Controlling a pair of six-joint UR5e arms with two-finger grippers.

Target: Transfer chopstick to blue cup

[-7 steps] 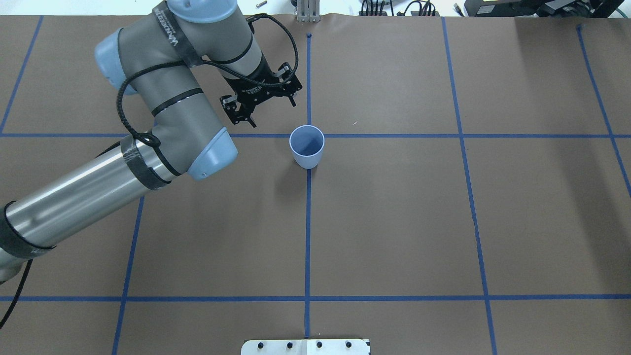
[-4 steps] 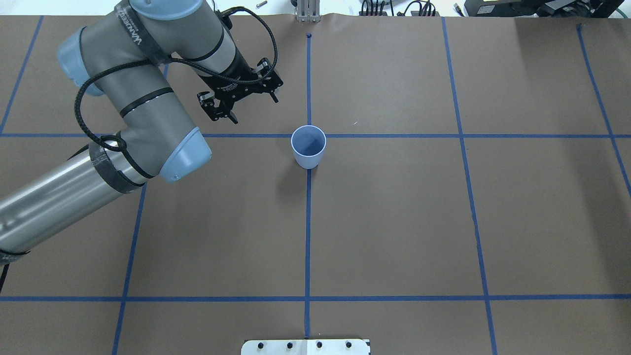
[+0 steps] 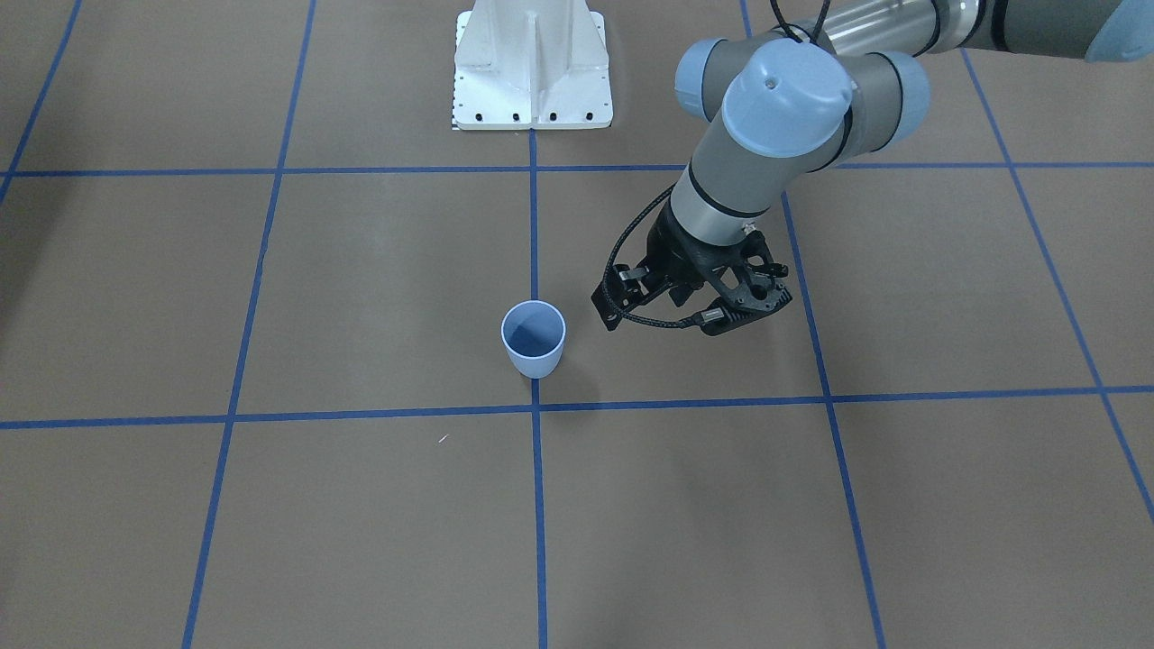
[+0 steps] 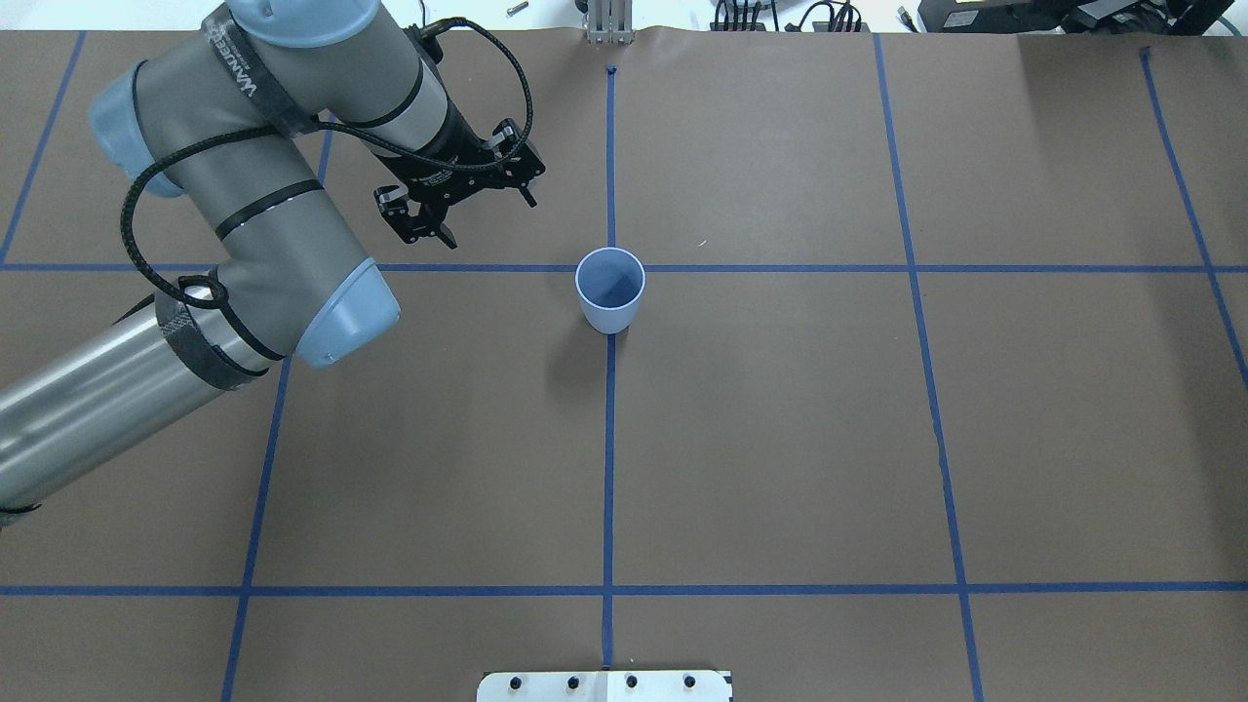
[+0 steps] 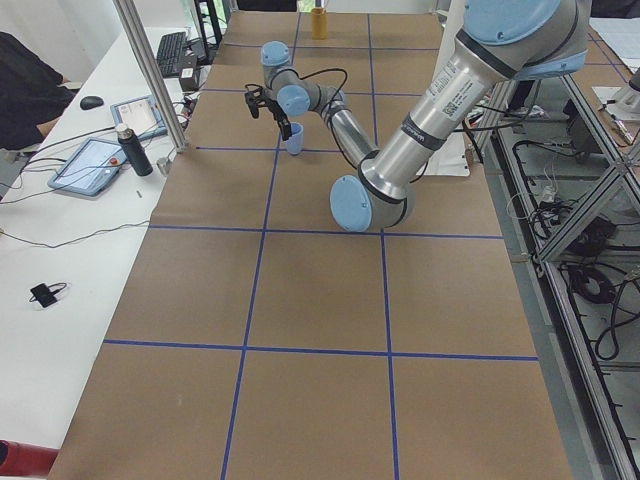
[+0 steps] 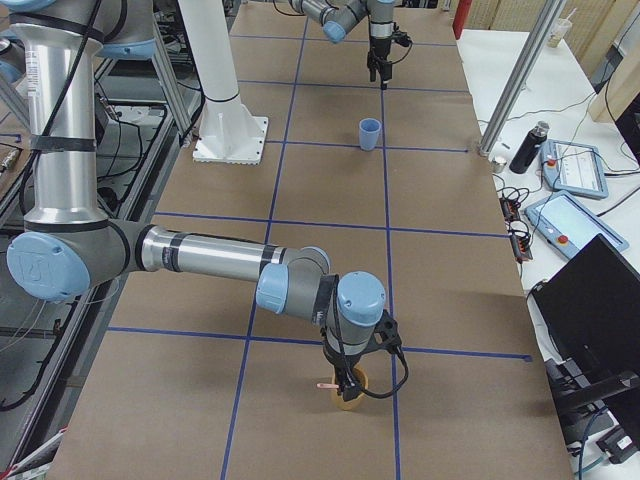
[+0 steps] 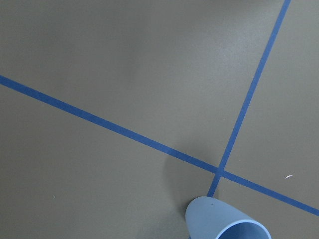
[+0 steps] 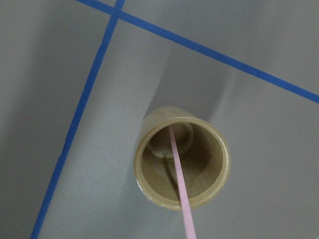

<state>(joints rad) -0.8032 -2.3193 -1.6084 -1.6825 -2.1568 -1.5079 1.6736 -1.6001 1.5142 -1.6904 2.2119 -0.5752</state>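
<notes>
Pink and thin, the long chopstick [image 8: 178, 179] is leaning inside the round tan cup [image 8: 143, 185] at the table's right end. The right gripper [image 6: 349, 385] is hanging just above it; it is wide open. The left gripper [image 4: 487, 219] is floating wide open near the small blue cup [image 4: 609, 297].

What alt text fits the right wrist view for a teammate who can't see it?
A pink chopstick stands inside a tan cup, seen from above, running from the cup's bottom out over its rim to the picture's lower edge. The cup sits on brown table paper beside crossing blue tape lines.
</notes>
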